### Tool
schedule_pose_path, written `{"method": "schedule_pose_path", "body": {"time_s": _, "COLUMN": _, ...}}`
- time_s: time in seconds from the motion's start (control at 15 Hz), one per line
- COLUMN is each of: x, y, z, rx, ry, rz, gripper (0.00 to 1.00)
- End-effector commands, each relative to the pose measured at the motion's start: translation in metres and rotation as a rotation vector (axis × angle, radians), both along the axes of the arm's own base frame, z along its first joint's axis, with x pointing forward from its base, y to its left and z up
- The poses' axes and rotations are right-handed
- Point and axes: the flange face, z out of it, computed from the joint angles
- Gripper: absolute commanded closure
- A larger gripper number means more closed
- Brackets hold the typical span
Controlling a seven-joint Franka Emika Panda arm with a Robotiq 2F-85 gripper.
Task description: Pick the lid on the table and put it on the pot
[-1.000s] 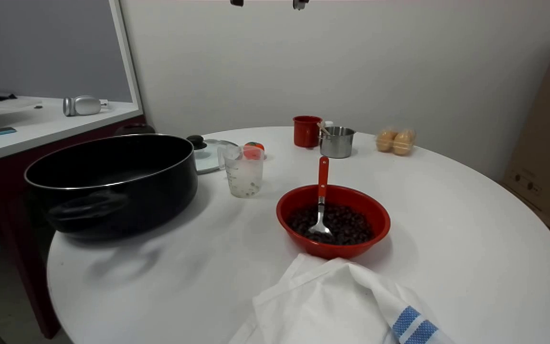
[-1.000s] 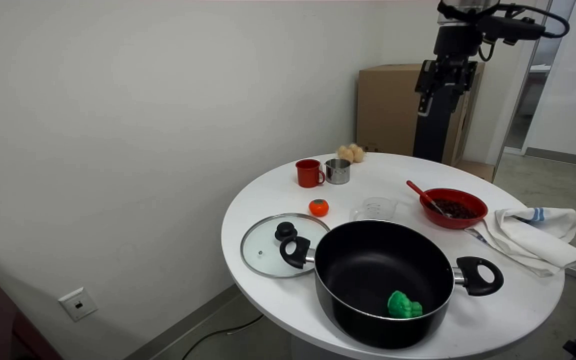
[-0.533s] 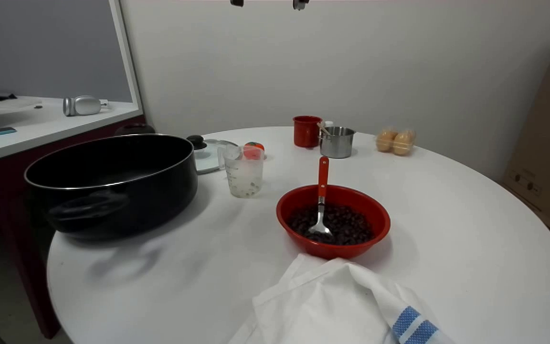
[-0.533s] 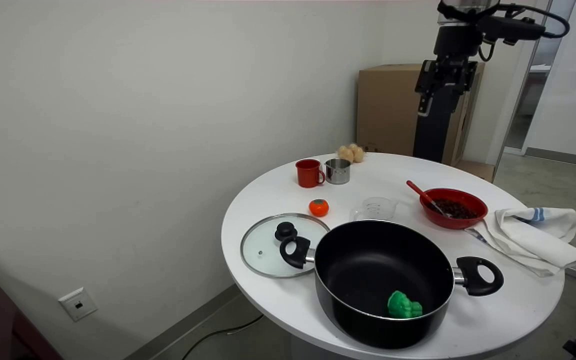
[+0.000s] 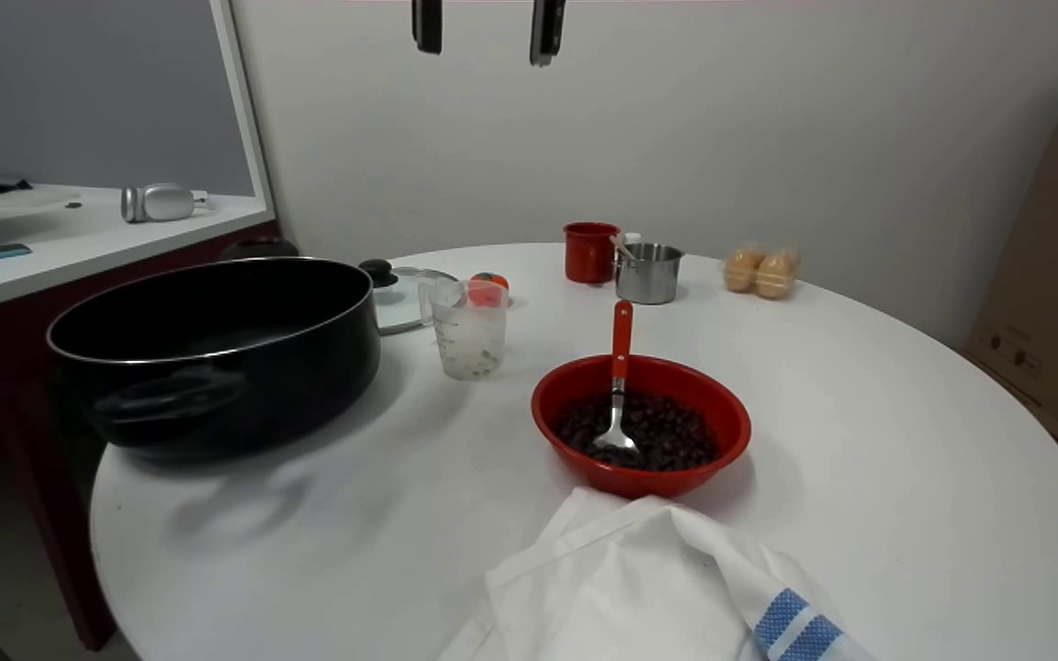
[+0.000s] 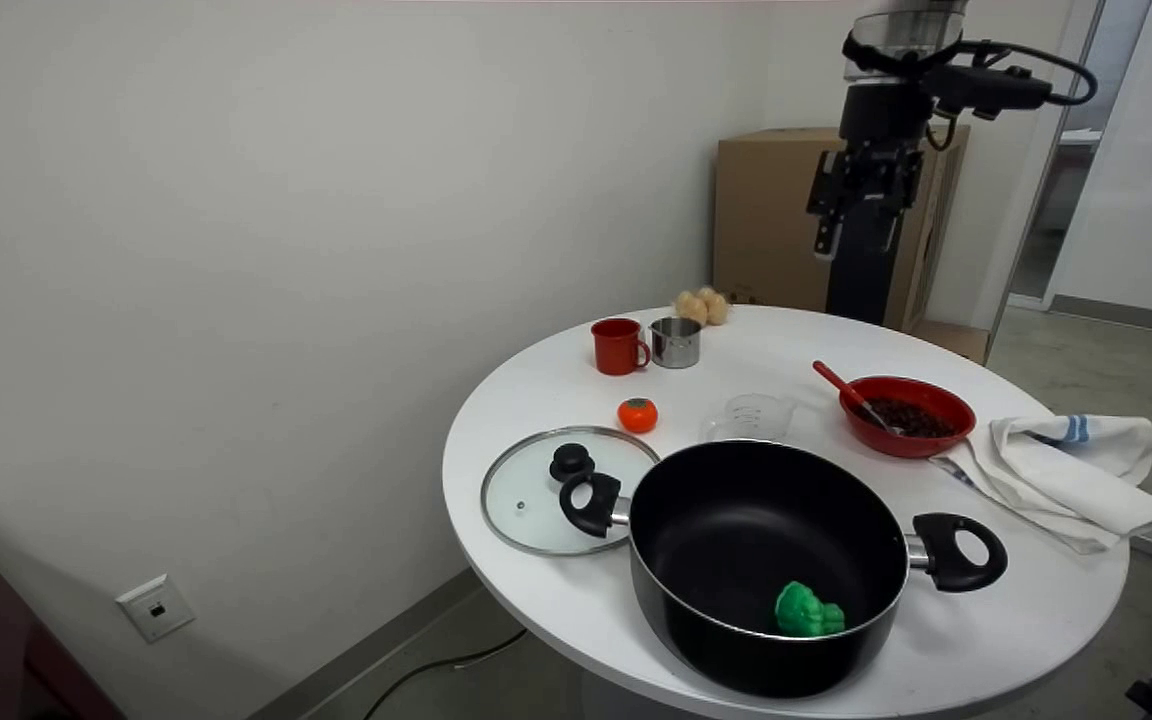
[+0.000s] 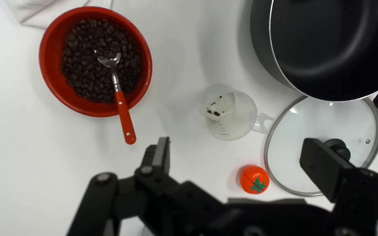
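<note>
Glass lid [image 6: 536, 492] flat on white table [image 6: 526, 405], just beside black cooking pot [image 6: 736, 652]; probably stiff, slick, breakable: we'd pinch its knob [image 6: 571, 461]. Our gripper [image 5: 484, 53]: jaws wide apart, nothing held.

A large round white table [image 5: 906, 431] spreads across the scene. At its left edge stands a wide black pot [image 5: 304, 372]. Beyond the pot, partly hidden by it, lies a glass lid [image 5: 400, 308] with a black knob [image 5: 379, 272]. Just right of the lid stands a clear measuring cup [image 5: 471, 344]. Toward the middle, a red bowl [image 5: 653, 482] of dark beans [image 5: 676, 431] holds a spoon [image 5: 621, 341]; a white, blue-striped cloth [image 5: 639, 588] lies nearest. Far back, a red mug [image 5: 590, 255] stands beside a steel cup [image 5: 650, 280]. High above hangs the gripper [image 5: 485, 57], its dark fingers [image 5: 546, 32] well apart.
</note>
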Motion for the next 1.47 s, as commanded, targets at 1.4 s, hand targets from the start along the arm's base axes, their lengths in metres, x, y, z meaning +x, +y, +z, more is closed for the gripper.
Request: {"method": "schedule_pose_path", "body": {"time_s": 1.4, "x": 0.089, "y": 0.225, "z": -0.081, "rx": -0.075, "ry": -0.166, "rz": 0.025, "gripper": 0.0}}
